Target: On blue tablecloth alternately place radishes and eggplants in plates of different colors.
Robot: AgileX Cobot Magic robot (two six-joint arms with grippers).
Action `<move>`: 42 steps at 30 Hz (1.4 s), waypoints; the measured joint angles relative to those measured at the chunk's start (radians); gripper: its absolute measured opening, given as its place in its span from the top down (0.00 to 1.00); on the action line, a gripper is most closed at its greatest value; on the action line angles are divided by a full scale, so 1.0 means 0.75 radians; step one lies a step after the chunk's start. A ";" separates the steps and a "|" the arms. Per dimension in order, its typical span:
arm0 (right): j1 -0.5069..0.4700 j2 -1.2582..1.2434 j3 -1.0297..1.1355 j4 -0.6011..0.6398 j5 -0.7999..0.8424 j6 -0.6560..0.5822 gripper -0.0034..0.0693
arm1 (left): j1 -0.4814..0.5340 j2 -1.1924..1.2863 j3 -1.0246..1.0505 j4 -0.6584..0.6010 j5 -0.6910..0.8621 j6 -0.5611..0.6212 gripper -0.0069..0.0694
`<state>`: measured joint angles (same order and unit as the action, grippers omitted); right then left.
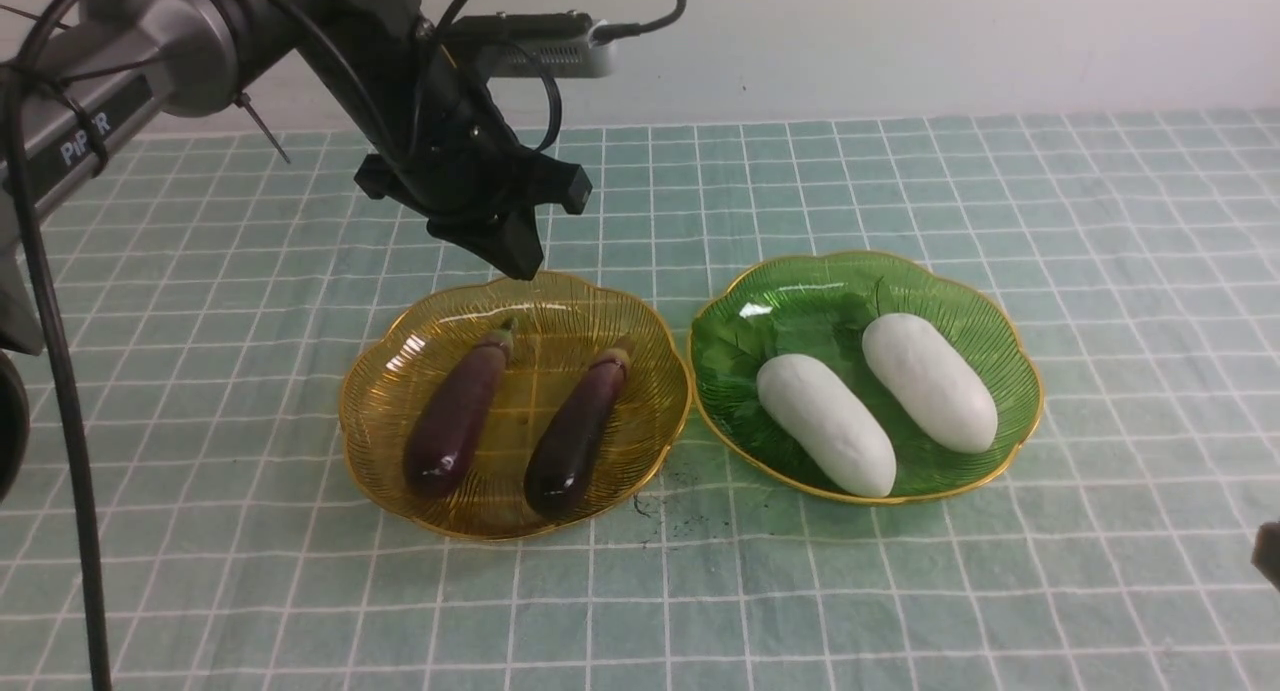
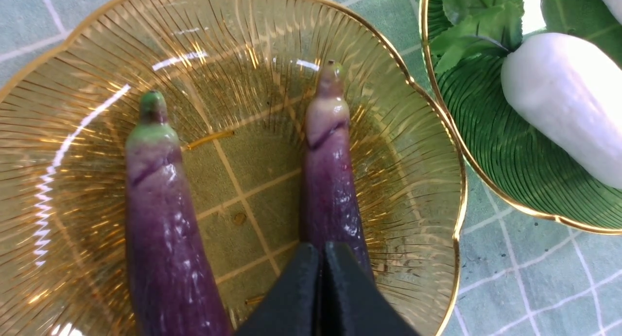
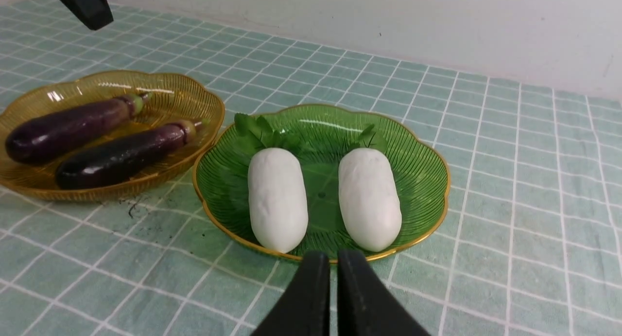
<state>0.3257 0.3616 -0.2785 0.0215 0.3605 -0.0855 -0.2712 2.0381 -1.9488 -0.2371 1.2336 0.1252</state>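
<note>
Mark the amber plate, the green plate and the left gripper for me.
amber plate (image 1: 372,441), front view, bare near-left wall.
green plate (image 1: 1012,371), front view, right wall.
left gripper (image 1: 520,264), front view, tip of the shut fingers.

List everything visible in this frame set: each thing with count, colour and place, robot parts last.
tablecloth: one, pale teal-blue with white grid, covering the table
amber plate: one, gold-rimmed, on the robot's left
green plate: one, gold-rimmed, on the robot's right beside the amber one
eggplants: two, dark purple, side by side in the amber plate
radishes: two, white with green leaves, side by side in the green plate
left gripper: black, fingers shut, empty, above the amber plate's far edge
right gripper: black, fingers shut, empty, short of the green plate
</note>
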 joint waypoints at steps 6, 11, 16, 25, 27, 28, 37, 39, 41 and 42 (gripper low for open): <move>0.000 0.000 0.001 0.000 0.056 0.000 0.93 | 0.000 0.000 0.000 0.000 0.000 0.000 0.92; 0.000 -0.026 0.001 0.001 0.116 0.000 0.93 | 0.000 0.000 0.000 0.000 0.000 0.000 0.92; 0.000 -0.131 0.001 0.001 0.167 0.000 0.93 | 0.000 0.000 0.000 0.000 0.000 0.000 0.92; -0.116 -0.356 0.042 0.003 0.212 0.000 0.93 | 0.000 0.000 0.000 0.000 0.000 0.000 0.92; -0.167 -0.399 0.076 0.003 0.212 0.000 0.93 | 0.000 0.000 0.000 0.000 0.000 0.000 0.92; -0.183 -0.413 0.091 0.003 0.211 0.000 0.93 | 0.000 0.000 0.000 0.000 0.000 0.000 0.92; -0.291 -0.493 0.383 0.003 0.129 -0.001 0.93 | -0.001 0.000 0.000 -0.004 0.002 0.000 0.92; -0.292 -0.493 0.391 0.003 0.082 -0.001 0.93 | -0.001 -0.001 0.000 -0.008 0.002 0.000 0.92; -0.293 -0.493 0.397 0.003 0.035 -0.001 0.93 | -0.001 -0.004 0.000 -0.021 0.002 -0.001 0.92; -0.294 -0.493 0.398 0.003 0.027 -0.001 0.93 | -0.001 -0.007 0.000 -0.030 0.002 -0.001 0.92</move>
<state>0.1054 -0.0081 0.0203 0.0239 0.3806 -0.0865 -0.2721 2.0330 -1.9488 -0.2595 1.2349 0.1241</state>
